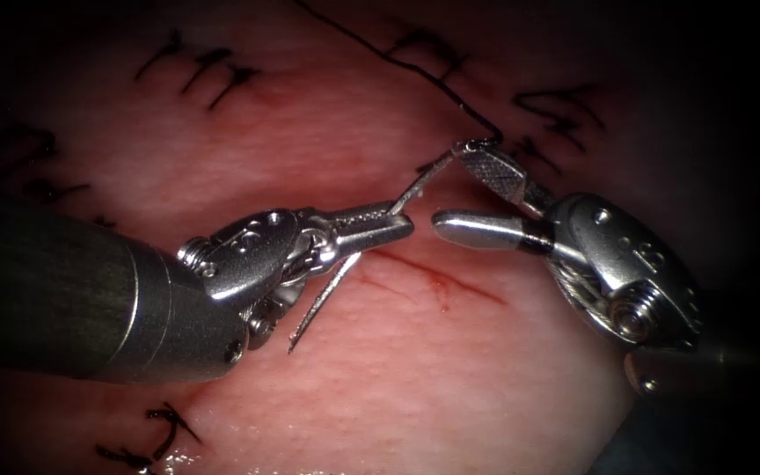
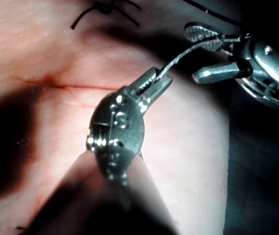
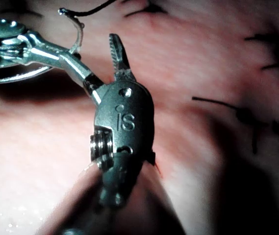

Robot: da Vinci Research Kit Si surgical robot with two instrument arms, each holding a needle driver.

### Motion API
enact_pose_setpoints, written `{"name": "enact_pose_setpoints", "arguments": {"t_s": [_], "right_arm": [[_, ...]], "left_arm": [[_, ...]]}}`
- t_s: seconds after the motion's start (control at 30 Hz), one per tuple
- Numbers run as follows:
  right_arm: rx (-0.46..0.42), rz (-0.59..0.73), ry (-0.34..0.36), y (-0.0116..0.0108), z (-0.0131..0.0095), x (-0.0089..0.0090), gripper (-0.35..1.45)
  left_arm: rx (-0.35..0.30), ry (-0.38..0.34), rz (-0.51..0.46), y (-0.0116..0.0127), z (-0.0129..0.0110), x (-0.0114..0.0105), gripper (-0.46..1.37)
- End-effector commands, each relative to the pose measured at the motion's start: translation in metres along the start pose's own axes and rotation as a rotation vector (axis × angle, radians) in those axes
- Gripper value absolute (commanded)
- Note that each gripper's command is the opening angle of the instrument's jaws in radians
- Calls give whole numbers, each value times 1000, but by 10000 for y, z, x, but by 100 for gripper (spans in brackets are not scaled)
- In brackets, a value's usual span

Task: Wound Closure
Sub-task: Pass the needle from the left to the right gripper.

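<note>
Gleaming curved needle (image 1: 358, 255), clamped mid-curve by left hand (image 1: 398, 224).

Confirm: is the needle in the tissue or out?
Out: needle is held mid-curve by left pincer, its tip bare above tissue.

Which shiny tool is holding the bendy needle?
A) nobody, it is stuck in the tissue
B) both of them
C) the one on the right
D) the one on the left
D. The left tool has its jaws shut on the needle about midway along its curve, above the tissue; the right tool has its jaws wide open around the needle's thread end, gripping nothing.
</note>
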Motion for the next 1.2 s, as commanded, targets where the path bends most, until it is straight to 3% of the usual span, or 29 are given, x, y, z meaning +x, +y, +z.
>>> {"name": "enact_pose_setpoints", "arguments": {"t_s": [0.03,0.53,0.93,1.2], "right_arm": [[-4,-2,0,0,1,0,83],[-23,-21,-1,-5,14,7,82],[-30,-33,1,-10,18,7,67],[-30,-44,0,-11,18,7,23]], "left_arm": [[-4,0,3,0,0,-1,-35],[4,7,21,2,9,-8,-35],[4,26,31,7,10,-7,-35],[3,28,29,7,11,-6,-35]]}}
